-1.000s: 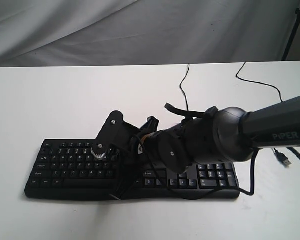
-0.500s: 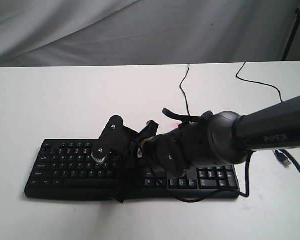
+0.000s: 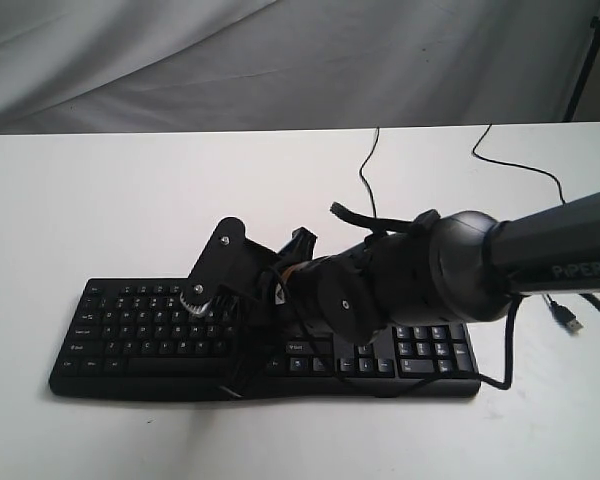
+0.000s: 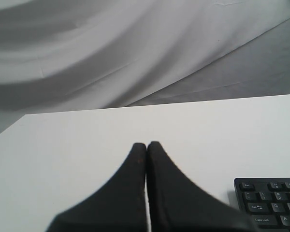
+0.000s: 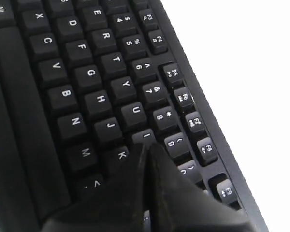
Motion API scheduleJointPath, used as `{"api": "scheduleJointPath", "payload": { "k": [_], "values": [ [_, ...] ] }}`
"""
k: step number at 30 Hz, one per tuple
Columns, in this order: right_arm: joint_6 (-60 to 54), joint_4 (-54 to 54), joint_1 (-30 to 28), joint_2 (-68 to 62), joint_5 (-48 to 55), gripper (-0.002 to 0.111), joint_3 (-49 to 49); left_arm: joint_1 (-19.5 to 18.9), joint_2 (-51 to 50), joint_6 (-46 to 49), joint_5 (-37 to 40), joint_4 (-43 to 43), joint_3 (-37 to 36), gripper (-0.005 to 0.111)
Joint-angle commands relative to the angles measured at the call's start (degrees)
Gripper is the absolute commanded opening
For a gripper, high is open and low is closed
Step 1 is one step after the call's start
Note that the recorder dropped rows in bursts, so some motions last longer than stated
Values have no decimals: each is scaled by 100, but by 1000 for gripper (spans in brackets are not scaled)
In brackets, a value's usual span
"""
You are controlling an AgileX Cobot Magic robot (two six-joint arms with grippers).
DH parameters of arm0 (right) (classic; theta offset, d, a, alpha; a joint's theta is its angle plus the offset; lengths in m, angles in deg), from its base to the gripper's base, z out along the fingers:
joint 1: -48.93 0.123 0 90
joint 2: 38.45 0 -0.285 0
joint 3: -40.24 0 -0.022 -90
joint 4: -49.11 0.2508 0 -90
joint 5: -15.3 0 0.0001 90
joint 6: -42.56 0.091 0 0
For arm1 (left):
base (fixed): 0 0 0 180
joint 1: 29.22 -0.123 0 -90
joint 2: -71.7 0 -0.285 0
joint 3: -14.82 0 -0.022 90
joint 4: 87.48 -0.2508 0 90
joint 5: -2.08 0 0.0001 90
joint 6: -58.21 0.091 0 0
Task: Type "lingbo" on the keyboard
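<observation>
The black keyboard (image 3: 130, 330) lies flat on the white table (image 3: 100, 200), near its front edge. My right arm (image 3: 420, 280) reaches across the keyboard's middle and hides the keys there. In the right wrist view the right gripper (image 5: 147, 145) is shut, its joined tips at the I key (image 5: 144, 136), between the K and 9 keys; whether they touch it I cannot tell. My left gripper (image 4: 146, 144) is shut on nothing over bare table, with the keyboard's corner (image 4: 270, 198) off to one side. The left arm does not show in the exterior view.
The keyboard's thin black cable (image 3: 365, 170) runs toward the table's back edge. A second cable ends in a USB plug (image 3: 570, 322) at the right. Grey cloth (image 3: 280, 60) hangs behind the table.
Half a second ago the right arm sat lower and further left over the keys; it has since come back up to about where it was a second ago.
</observation>
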Motion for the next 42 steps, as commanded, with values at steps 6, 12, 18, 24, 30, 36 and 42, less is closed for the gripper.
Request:
{"api": "scheduleJointPath", "payload": {
  "k": [6,12,18,24,30,36,42],
  "values": [
    [-50,-194,19,-437,147,0,625,22,-18,-16,-24,3,-29,1],
    [-50,-253,7,-452,131,0,625,22,-18,-16,-24,3,-29,1],
    [-50,-253,7,-497,124,0,625,22,-18,-16,-24,3,-29,1],
    [-50,-240,7,-678,110,0,625,22,-18,-16,-24,3,-29,1],
    [-50,-214,7,-572,121,0,625,22,-18,-16,-24,3,-29,1],
    [-50,-214,7,-268,319,0,625,22,-18,-16,-24,3,-29,1],
    [-27,-163,200,-35,519,0,591,22,-18,-16,-24,3,-29,1]
  ]
}}
